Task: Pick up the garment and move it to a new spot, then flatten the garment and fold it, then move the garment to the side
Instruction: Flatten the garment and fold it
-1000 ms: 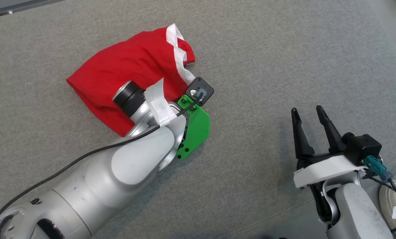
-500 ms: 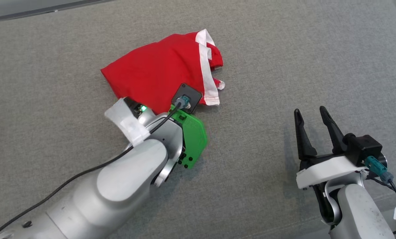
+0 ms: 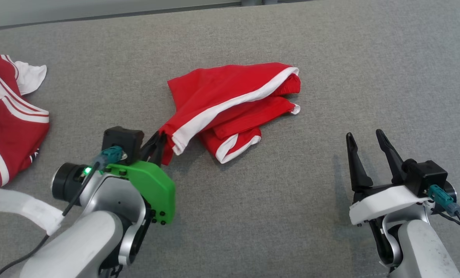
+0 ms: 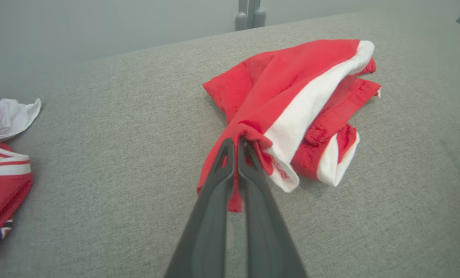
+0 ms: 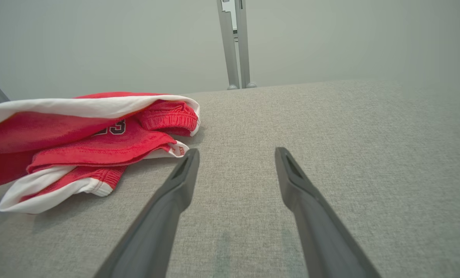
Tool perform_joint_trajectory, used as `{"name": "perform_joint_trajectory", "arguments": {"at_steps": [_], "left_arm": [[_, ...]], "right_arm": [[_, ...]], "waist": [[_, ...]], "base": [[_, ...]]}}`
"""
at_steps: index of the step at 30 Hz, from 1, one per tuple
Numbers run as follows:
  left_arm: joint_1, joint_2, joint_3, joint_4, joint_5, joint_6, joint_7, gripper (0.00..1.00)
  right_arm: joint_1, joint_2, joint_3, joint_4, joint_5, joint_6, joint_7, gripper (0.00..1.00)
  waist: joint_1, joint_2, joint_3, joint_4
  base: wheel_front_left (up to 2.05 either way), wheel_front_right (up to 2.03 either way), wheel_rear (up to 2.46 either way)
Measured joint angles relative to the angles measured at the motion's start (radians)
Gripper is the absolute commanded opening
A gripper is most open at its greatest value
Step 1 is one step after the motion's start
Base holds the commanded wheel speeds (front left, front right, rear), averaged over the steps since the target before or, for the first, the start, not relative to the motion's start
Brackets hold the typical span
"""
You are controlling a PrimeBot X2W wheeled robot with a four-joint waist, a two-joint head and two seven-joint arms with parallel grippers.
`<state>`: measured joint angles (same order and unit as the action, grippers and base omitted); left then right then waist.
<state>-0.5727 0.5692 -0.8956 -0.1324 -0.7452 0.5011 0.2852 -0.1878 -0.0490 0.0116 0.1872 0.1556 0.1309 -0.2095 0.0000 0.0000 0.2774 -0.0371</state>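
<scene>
**Garment position.** The garment [image 3: 230,92], red shorts with a white side band, lies crumpled at the centre of the head view on the grey fabric-covered counter [image 3: 330,69]. One corner is lifted toward the lower left of the frame. The remainder rests on the counter in overlapping folds.

**Pincer state.** The left pincer [image 3: 157,143] is closed tight on the lifted corner. In the left wrist view its two fingers meet on a bunched red edge just beside the white band. The right pincer [image 3: 365,135] stands wide and holds nothing, at the lower right of the head view, well apart from the garment.

**Handling characteristics (judgement).** The fabric appears thin, light and fully limp. It drapes from the grip point and shows no stiffness. Expect it to trail and drag on the textured counter rather than lift as one piece. The weave does not look slippery, but a grip on a bunched edge may catch more layers than intended, or fewer. Nothing here is fragile.

**Grip points (judgement).** For flattening, take the gathered waistband at the upper right of the garment, or the hemmed leg openings. These doubled edges should give the firmest bite. Place one pincer at each of two opposite corners to tension the cloth.

**Note.** A second red and white garment [image 3: 10,119] lies at the left edge of the frame. Keep the load apart from it.
</scene>
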Motion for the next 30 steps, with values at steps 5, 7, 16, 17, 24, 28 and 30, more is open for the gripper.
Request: {"name": "perform_joint_trajectory", "arguments": {"at_steps": [5, 7, 16, 17, 24, 28, 30], "left_arm": [[0.065, 0.047, 0.045, -0.029, -0.028, 0.047, -0.012, 0.0], [0.091, 0.066, 0.062, -0.027, -0.042, 0.059, -0.02, 0.0], [0.188, 0.108, 0.122, 0.076, -0.091, 0.095, -0.073, 0.0], [0.198, 0.109, 0.128, 0.091, -0.095, 0.098, -0.081, 0.0], [0.26, 0.129, 0.149, 0.187, -0.114, 0.111, -0.124, 0.0], [0.264, 0.139, 0.142, 0.24, -0.086, 0.097, -0.17, 0.0], [0.265, 0.13, 0.137, 0.257, -0.083, 0.083, -0.184, 0.0]], "right_arm": [[0.004, 0.0, 0.0, -0.011, -0.003, 0.0, 0.012, 1.0], [0.006, 0.0, 0.0, -0.017, -0.007, 0.0, 0.015, 1.0], [0.018, 0.0, 0.006, -0.029, -0.016, 0.0, 0.03, 1.0], [0.019, 0.0, 0.006, -0.03, -0.019, 0.0, 0.032, 1.0], [0.026, 0.0, 0.001, -0.039, -0.026, 0.0, 0.041, 1.0], [0.037, 0.0, 0.0, -0.044, -0.029, 0.0, 0.047, 1.0], [0.039, 0.0, 0.002, -0.046, -0.029, 0.0, 0.05, 1.0]], "waist": [[0.0, 0.0, -0.015, 0.022], [0.0, 0.0, -0.021, 0.029], [0.0, 0.0, -0.029, 0.022], [0.0, 0.0, -0.03, 0.021], [0.0, 0.0, -0.042, 0.014], [0.0, 0.0, -0.047, 0.017], [0.0, 0.0, -0.051, 0.019]], "base": [[0.0, 0.0, 0.0], [0.0, 0.0, 0.0], [0.0, 0.0, 0.0], [0.0, 0.0, 0.0], [0.0, 0.0, 0.0], [0.0, 0.0, 0.0], [0.0, 0.0, 0.0]]}}
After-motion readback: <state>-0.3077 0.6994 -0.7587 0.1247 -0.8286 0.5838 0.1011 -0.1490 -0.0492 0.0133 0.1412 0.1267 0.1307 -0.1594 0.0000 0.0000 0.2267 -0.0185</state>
